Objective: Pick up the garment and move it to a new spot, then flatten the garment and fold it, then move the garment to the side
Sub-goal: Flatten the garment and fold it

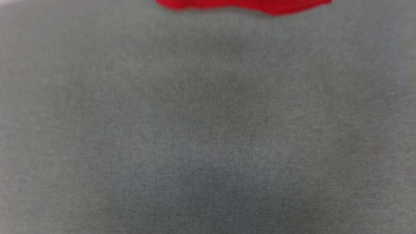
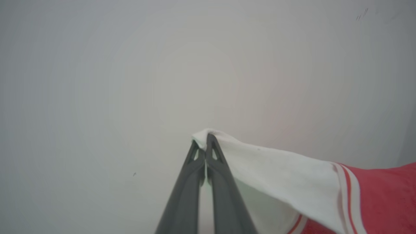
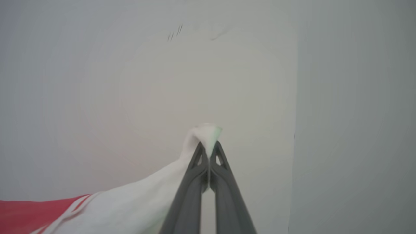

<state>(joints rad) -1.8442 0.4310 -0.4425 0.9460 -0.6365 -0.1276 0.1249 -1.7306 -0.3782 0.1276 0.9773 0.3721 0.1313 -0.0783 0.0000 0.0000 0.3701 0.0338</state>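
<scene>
**Left wrist view.** The left gripper [image 2: 204, 143] is seen fully closed, its two dark fingers pressed together. The tip of a white sleeve of the garment [image 2: 292, 175] is pinched between them, and a small fold of white cloth is draped over the fingertips. From the grip the sleeve is stretched toward the right of that view, past white-and-red striped trim, into the red body at the lower right corner. A pale wall [image 2: 130, 81] is recorded behind, with a few small dark marks [image 2: 361, 15] at its upper right.

**Head view.** The picture is blurred. A grey surface [image 1: 208, 130] is seen, and a wavy red edge of the garment is noted at the top edge, from centre to right of centre. Whether that edge touches the surface cannot be told.

**Right wrist view.** The right gripper [image 3: 209, 148] is likewise seen fully closed. A white sleeve is bunched between its fingertips, with a small wad standing just above them. From there the cloth is drawn down and to the left, past striped trim, to red fabric at the lower left corner. The pale wall is seen behind, and a vertical edge is noted to the right of the fingers, beyond which the surface is greyer.
</scene>
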